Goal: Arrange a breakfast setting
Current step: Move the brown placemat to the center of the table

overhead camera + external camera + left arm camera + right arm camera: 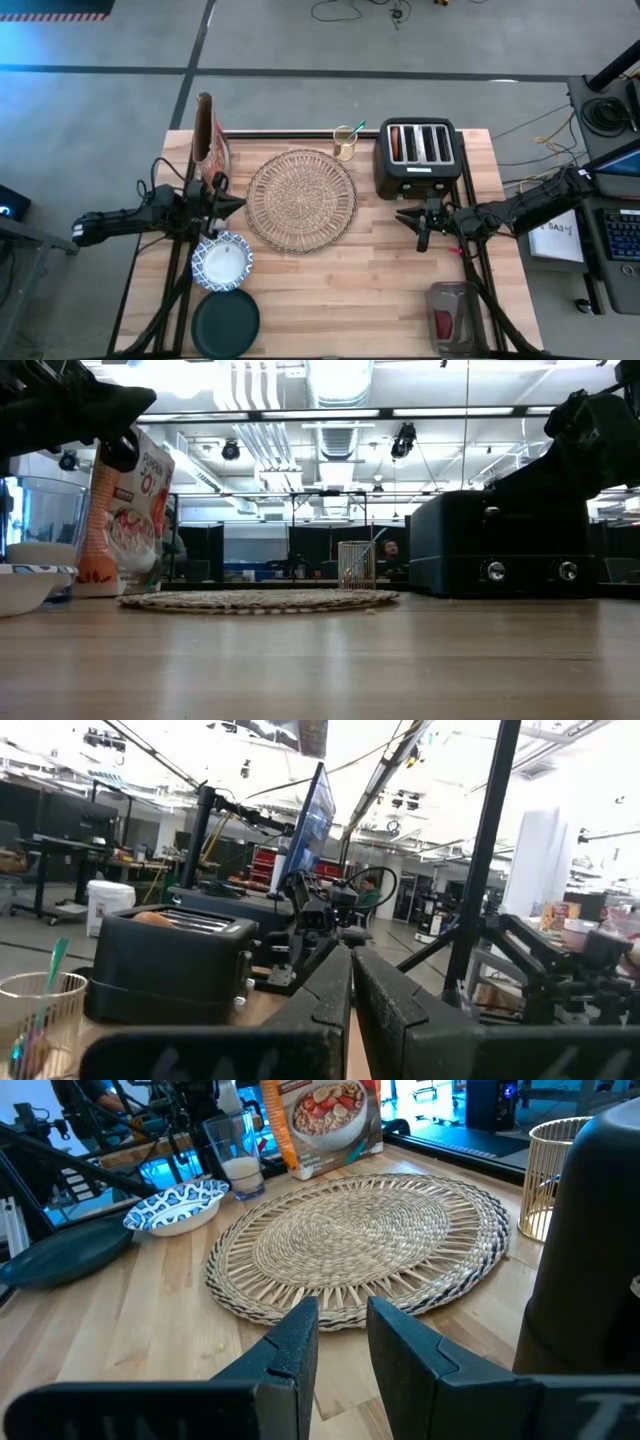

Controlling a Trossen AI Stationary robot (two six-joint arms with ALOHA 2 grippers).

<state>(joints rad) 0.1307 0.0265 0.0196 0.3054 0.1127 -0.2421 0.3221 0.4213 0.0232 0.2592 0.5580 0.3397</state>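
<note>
The round woven placemat (301,200) lies flat at the table's middle. Near the left edge the blue-and-white bowl (222,261) stands on the wood, and the dark teal plate (226,325) lies closer to the near edge. A clear glass (235,1155) with something white in it stands between the bowl and a cereal box. A green-handled spoon (356,130) sticks up out of a gold wire cup (346,142) at the far edge. My left gripper (237,203) hovers shut just left of the placemat. My right gripper (343,1308) hovers open to its right, with nothing between the fingers.
A black four-slot toaster (418,157) stands at the far right, just behind my right gripper. A cereal box (210,140) stands upright at the far left. A grey container with something red in it (452,315) sits at the near right. Bare wood lies between placemat and near edge.
</note>
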